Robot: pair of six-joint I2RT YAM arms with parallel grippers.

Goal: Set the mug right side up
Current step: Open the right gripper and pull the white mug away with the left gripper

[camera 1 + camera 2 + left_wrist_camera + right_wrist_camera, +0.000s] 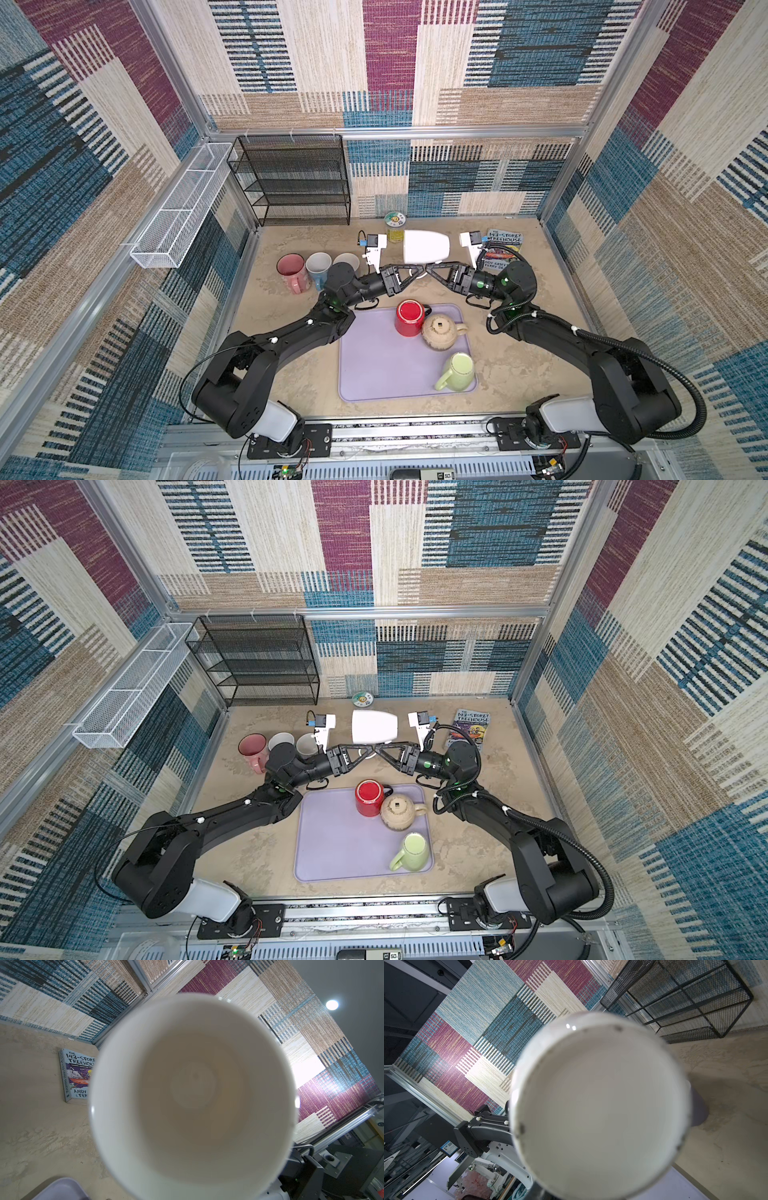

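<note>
Aloft, left pincer (415, 271) clamps white mug (427, 247); right pincer (434, 271) perhaps ajar.

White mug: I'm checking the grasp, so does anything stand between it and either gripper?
Nothing visible does: the left gripper and right gripper meet tip to tip at the near side of the white mug.

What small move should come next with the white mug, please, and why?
Probably the right claw should back away. The white mug lies on its side in the air, both claws meeting at its near side; the left claw is shut there, so it alone could then turn the mug upright.
</note>
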